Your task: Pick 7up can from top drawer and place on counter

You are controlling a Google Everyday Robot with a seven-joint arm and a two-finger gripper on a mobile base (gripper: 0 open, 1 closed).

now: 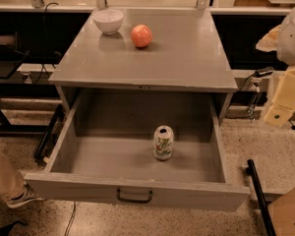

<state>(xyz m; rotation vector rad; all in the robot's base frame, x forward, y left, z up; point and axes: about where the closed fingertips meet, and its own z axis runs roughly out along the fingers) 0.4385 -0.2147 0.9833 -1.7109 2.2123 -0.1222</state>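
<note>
Can point(163, 142) stands upright on the floor of the open drawer point(137, 193), right of centre. Bowl point(108, 20) and apple point(141, 35) sit on the counter point(187, 58). Gripper point(280, 107) hangs at the right edge, well apart from the can; it is spread wide open.

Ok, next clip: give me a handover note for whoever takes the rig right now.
The gripper hangs at the right edge of the view, outside the top drawer, far from the 7up can.
The 7up can stands upright in the open drawer, right of centre.
The counter holds a bowl and an apple at its back left.
Done: drawer open.
Left: grasp can, lift out, set on counter.
</note>
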